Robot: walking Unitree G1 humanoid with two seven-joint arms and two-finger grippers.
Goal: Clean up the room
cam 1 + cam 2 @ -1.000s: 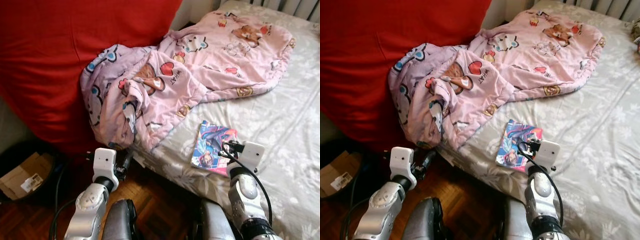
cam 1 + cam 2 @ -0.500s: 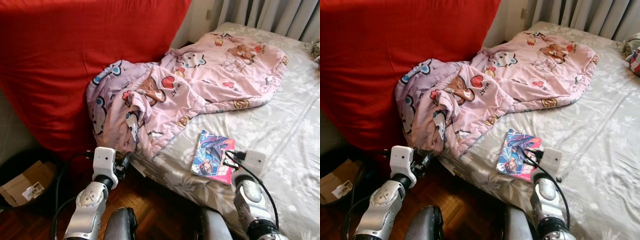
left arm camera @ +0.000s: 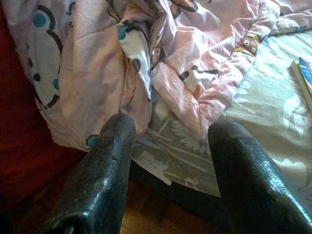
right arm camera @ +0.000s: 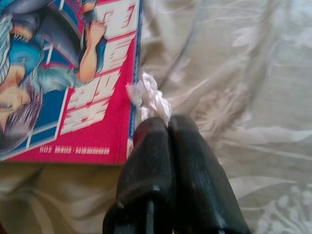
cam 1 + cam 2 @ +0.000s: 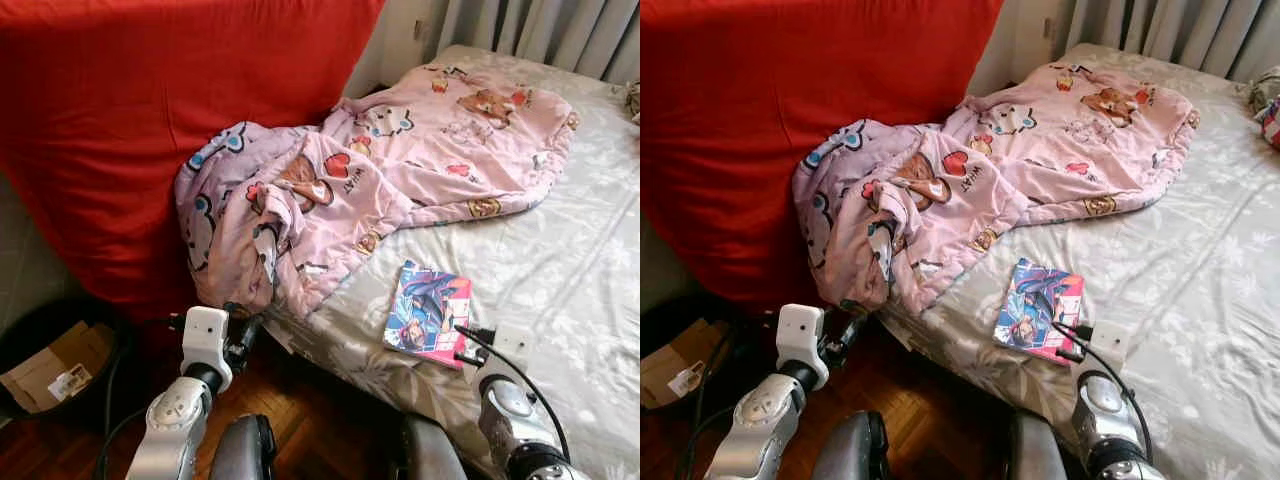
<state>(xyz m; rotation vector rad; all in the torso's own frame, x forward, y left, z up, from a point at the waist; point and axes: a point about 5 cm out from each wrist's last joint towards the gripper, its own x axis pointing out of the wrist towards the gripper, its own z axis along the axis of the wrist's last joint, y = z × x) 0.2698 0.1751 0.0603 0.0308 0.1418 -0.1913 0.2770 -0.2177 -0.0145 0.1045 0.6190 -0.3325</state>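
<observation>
A colourful comic book (image 5: pixel 428 312) lies on the grey flowered bed sheet (image 5: pixel 560 250) near the bed's front edge. My right gripper (image 4: pixel 168 124) sits just off the book's near right corner, shut on a small crumpled white paper scrap (image 4: pixel 148 97) at its tips. A pink cartoon-print blanket (image 5: pixel 400 170) is bunched across the bed and hangs over its left corner. My left gripper (image 3: pixel 170 131) is open and empty, low beside the bed, facing the blanket's hanging fold.
A big red cover (image 5: pixel 150 120) rises behind the blanket on the left. A cardboard box (image 5: pixel 50 365) sits in a dark bin at the lower left. Wooden floor (image 5: pixel 320 420) runs along the bed's edge. Curtains (image 5: pixel 540 30) hang behind the bed.
The view has tilted up and shifted a little. My right gripper has come down to the sheet, just off the book's right edge. The left arm stays put.
</observation>
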